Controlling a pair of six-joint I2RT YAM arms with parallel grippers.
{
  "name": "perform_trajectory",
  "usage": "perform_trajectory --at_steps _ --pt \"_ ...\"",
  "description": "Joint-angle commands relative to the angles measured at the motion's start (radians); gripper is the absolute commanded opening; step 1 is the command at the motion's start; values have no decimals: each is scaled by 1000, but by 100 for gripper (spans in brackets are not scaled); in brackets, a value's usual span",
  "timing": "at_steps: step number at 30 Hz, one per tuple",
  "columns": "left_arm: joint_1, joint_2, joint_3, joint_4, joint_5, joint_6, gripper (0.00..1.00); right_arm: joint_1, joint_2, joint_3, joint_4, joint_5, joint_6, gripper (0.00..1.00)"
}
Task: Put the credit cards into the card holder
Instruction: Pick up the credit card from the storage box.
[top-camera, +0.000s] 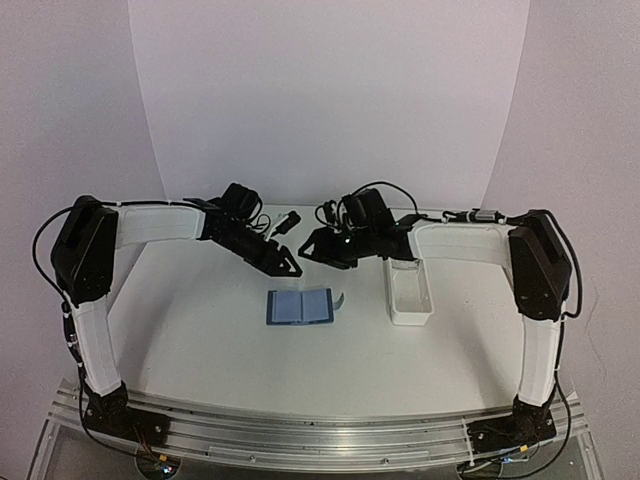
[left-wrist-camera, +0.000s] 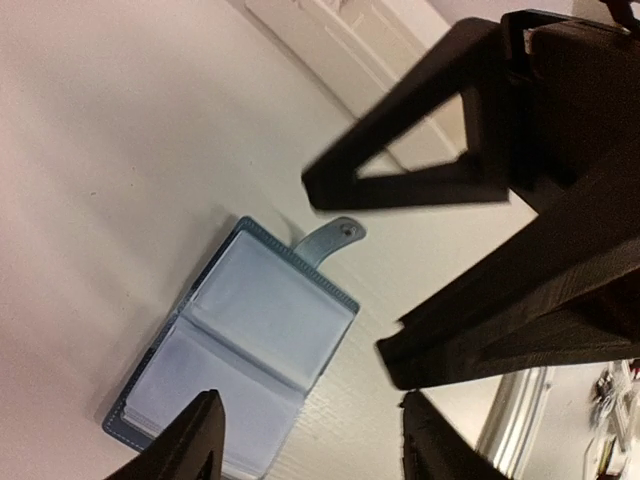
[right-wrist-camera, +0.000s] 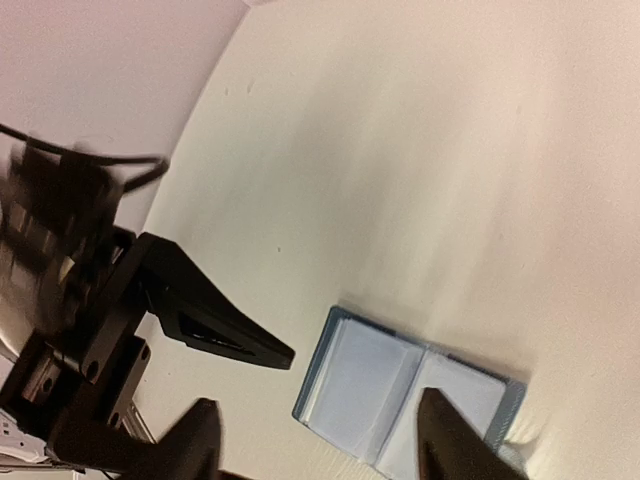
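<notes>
The card holder lies open on the white table, its light-blue slots facing up and its snap tab on the right. It also shows in the left wrist view and the right wrist view. No credit cards show in any view. My left gripper hovers just behind the holder, open and empty. My right gripper hovers beside it, a little further back, open and empty. The two grippers are close together, tips toward each other.
A long white tray stands to the right of the holder, under the right forearm; it also shows in the left wrist view. Cables run along the arms.
</notes>
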Motion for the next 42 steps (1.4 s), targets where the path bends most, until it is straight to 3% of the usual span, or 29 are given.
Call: perform_trajectory --at_steps 1,2,3,4,7,8,11,16,19,25,27,31,36,42 --pt "15 -136 -48 103 80 50 72 -89 -147 43 13 -59 -236 95" --pt "19 -155 -61 127 81 52 87 -113 -185 32 13 -56 -324 98" --pt "20 -159 -64 134 81 52 91 -119 -194 28 13 -54 -350 98" --pt "23 -173 -76 165 82 52 99 -148 -242 2 11 -37 -494 98" --pt "23 -184 -89 213 68 54 99 -165 -322 -67 24 254 -744 98" --pt "23 -188 -96 233 56 57 99 -180 -347 -99 34 319 -921 98" --pt "23 -189 -105 257 37 80 99 -230 -342 -117 14 324 -1203 98" --pt "23 -157 -104 288 -16 94 99 -396 -305 -178 -7 80 -1539 96" --pt "27 -128 -106 295 -40 95 99 -410 -248 -206 -19 165 -1825 93" --pt "51 -72 -108 315 -38 53 99 -445 -160 -157 -57 42 -1895 80" --pt "61 -55 -107 325 -34 39 99 -447 -129 -125 -157 -6 -1928 76" --pt "80 -30 -105 334 -27 33 99 -446 -107 -146 -215 28 -1998 70" --pt "96 -1 -95 350 -14 12 99 -449 -56 -120 -145 85 -1990 59" --pt "101 12 -97 353 -4 5 99 -454 -21 -103 -95 120 -1972 58"
